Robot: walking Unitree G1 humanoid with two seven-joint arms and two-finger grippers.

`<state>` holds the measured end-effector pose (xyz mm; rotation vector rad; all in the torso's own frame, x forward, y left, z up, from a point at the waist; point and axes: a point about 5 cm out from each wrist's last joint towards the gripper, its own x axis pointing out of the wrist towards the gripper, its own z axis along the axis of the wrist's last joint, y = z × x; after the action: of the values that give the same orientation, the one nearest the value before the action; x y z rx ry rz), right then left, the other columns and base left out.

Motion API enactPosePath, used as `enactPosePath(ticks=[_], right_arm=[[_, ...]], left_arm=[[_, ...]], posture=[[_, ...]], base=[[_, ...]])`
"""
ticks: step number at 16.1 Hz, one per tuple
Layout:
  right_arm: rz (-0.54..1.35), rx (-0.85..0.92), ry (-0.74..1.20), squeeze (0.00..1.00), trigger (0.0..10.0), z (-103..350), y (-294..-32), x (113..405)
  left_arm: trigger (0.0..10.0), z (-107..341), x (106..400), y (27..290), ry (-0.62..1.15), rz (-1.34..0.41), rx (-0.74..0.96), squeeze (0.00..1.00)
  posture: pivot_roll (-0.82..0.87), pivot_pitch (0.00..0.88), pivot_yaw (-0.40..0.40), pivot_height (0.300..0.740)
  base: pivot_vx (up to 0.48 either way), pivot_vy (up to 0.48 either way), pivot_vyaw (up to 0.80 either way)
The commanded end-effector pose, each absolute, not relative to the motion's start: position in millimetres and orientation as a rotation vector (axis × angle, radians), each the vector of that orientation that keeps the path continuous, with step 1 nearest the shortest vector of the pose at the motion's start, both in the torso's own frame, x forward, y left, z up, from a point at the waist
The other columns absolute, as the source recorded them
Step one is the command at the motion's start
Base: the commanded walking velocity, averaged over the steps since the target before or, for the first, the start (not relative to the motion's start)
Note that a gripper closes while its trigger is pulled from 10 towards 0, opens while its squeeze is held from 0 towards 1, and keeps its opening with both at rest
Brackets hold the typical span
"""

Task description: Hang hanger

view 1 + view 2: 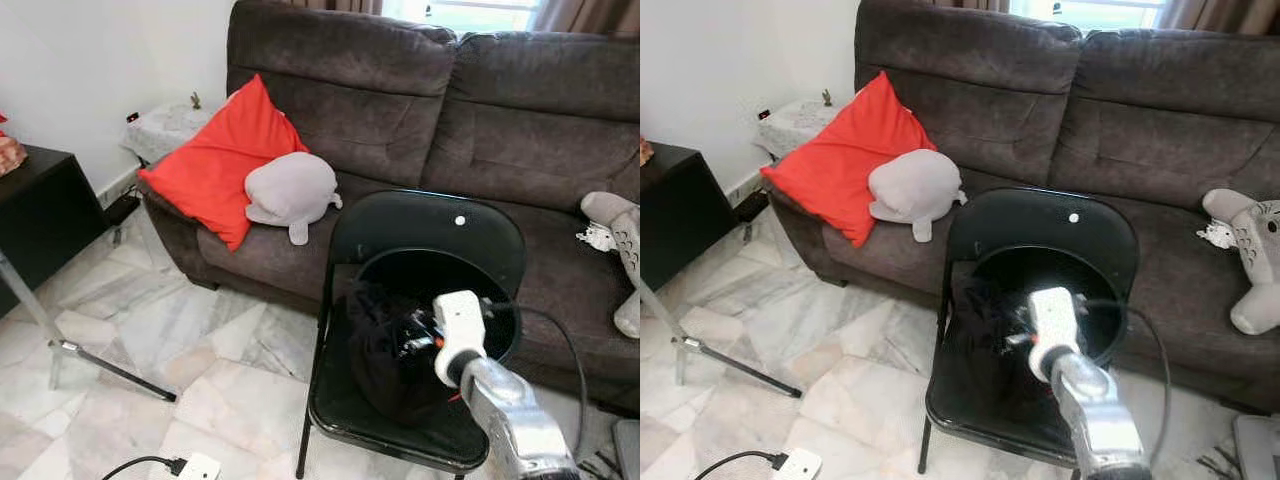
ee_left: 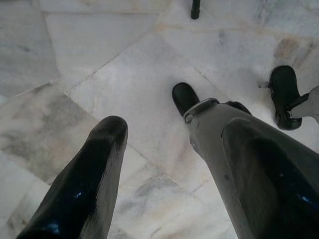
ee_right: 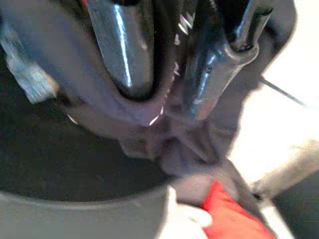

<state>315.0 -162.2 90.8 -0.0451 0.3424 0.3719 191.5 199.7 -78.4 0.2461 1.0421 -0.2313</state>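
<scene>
A black garment [image 1: 375, 350] hangs over the rim of a black bin on a black folding chair [image 1: 420, 225] in front of the sofa. I cannot make out a hanger in the dark cloth. My right gripper [image 1: 410, 335] reaches down into the garment from the right. In the right wrist view its fingers [image 3: 124, 50] sit close together with a fold of the dark cloth [image 3: 169, 129] pinched between them. My left gripper [image 2: 174, 127] hangs open above the marble floor, with nothing between its fingers.
A dark brown sofa [image 1: 400, 90] behind the chair carries a red cushion [image 1: 215, 165], a grey plush [image 1: 290, 190] and another plush toy [image 1: 1250, 260] at the right. A black table [image 1: 35, 215] and a metal stand leg [image 1: 100, 365] are at the left. The white housing of my left gripper shows at the bottom.
</scene>
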Motion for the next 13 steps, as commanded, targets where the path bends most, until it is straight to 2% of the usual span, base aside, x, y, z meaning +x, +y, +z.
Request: enactPosePath(ticks=[1,3,7,11,13], right_arm=[[0.488,-0.074,0.307,1.00,10.0,97,-153,317],[0.565,-0.099,0.318,1.00,10.0,95,-150,317],[0.575,-0.195,0.458,1.00,10.0,65,-163,314],[0.576,-0.191,0.523,1.00,10.0,47,-169,309],[0.583,-0.117,0.452,1.00,10.0,55,-165,313]], left_arm=[[10.0,-80,187,202,1.064,-0.236,0.256,0.00],[10.0,-80,187,202,1.065,-0.237,0.255,0.00],[10.0,-80,187,202,1.066,-0.243,0.256,0.00],[10.0,-80,186,203,1.068,-0.245,0.256,0.00],[10.0,-81,186,203,1.069,-0.245,0.255,0.00]], posture=[[-0.10,0.056,0.053,0.740],[-0.10,0.057,0.054,0.740],[-0.09,0.058,0.062,0.740],[-0.09,0.058,0.064,0.740],[-0.09,0.059,0.066,0.740]], base=[[0.000,0.000,0.00],[0.000,0.000,0.00],[0.000,0.000,0.00],[0.000,0.000,0.00],[0.000,0.000,0.00]])
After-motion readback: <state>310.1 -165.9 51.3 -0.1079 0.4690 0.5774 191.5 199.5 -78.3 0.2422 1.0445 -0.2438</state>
